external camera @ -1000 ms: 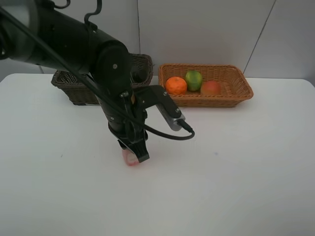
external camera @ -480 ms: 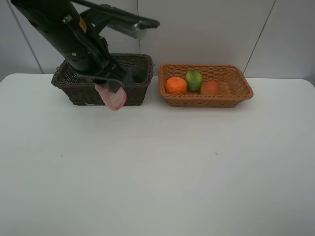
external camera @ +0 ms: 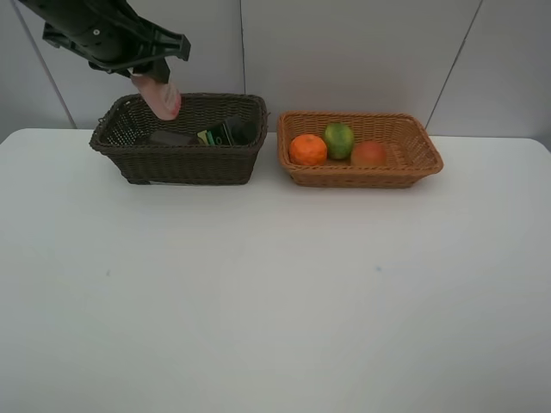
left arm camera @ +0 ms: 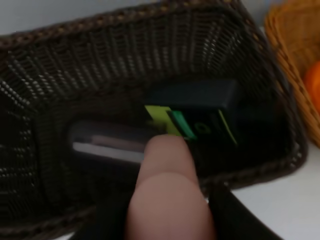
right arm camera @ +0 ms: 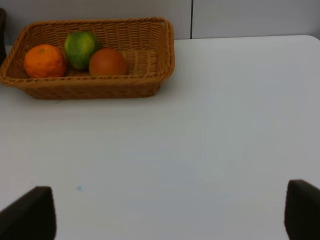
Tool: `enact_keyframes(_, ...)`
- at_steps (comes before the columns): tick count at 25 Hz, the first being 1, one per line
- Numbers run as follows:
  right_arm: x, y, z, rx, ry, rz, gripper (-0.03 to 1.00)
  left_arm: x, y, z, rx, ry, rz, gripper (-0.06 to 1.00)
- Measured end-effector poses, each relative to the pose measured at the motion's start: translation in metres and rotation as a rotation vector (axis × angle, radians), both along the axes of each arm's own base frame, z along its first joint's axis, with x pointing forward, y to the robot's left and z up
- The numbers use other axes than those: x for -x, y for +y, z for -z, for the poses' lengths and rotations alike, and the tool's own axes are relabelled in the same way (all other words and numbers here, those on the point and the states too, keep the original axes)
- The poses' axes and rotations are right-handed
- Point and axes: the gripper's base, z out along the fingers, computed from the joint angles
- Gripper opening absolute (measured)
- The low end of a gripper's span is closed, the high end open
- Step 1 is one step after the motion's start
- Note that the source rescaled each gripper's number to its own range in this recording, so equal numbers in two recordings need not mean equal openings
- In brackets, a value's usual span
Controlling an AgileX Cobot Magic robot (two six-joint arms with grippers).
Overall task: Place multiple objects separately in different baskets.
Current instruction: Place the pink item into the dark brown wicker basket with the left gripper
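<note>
Exterior high view: left gripper (external camera: 155,82) hangs just above the dark basket (external camera: 185,163), over the end farthest from the tan basket (external camera: 405,172), clamped on the pink bottle (external camera: 162,99), which dips past the dark basket's back rim. Looks like the drop-off step for the last loose item. Next move, I'd judge: lower a bit, let go w/o hitting what's already inside. Orange (external camera: 307,149), green fruit (external camera: 338,139) and red-yellow fruit (external camera: 368,153) sit in the tan basket, beside the dark one.

Left wrist view: bottle pokes out from betw. the jaws, pointing down into the dark basket. Below it lie a dark box, some flat green items and a pale blurry item, maybe the cup, can't tell.

Right wrist view: right gripper (right arm camera: 170,215) parked well apart from the dark basket, fingers wide apart, holding nothing; tan basket w/ fruit ahead of it.
</note>
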Motion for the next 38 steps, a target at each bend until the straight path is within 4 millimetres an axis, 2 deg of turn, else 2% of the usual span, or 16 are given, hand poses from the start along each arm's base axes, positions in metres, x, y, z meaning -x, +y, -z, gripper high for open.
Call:
enact_keyframes(10,0.0,0.0,0.0,0.0,0.0,0.0,0.98,-0.043,0.048,0.037,-0.037,-0.075,-0.07,0.41)
enact_keyframes(14,0.0,0.0,0.0,0.0,0.0,0.0,0.98,-0.052,0.058,0.049,-0.032,-0.086,-0.082,0.41)
enact_keyframes(15,0.0,0.0,0.0,0.0,0.0,0.0,0.98,-0.057,0.062,0.058,-0.029,-0.086,-0.086,0.41)
enact_keyframes(24,0.0,0.0,0.0,0.0,0.0,0.0,0.98,-0.071,0.061,0.11,-0.024,-0.023,-0.07,0.41)
enact_keyframes(26,0.0,0.0,0.0,0.0,0.0,0.0,0.98,-0.071,0.06,0.116,-0.025,-0.012,-0.069,0.41)
enact_keyframes(31,0.0,0.0,0.0,0.0,0.0,0.0,0.98,-0.072,0.06,0.116,-0.02,-0.022,-0.065,0.42)
enact_keyframes(32,0.0,0.0,0.0,0.0,0.0,0.0,0.98,-0.072,0.06,0.116,-0.019,-0.024,-0.064,0.46)
enact_keyframes(36,0.0,0.0,0.0,0.0,0.0,0.0,0.98,-0.074,0.059,0.114,-0.012,-0.044,-0.059,0.83)
enact_keyframes(38,0.0,0.0,0.0,0.0,0.0,0.0,0.98,-0.075,0.059,0.113,-0.012,-0.047,-0.06,0.93)
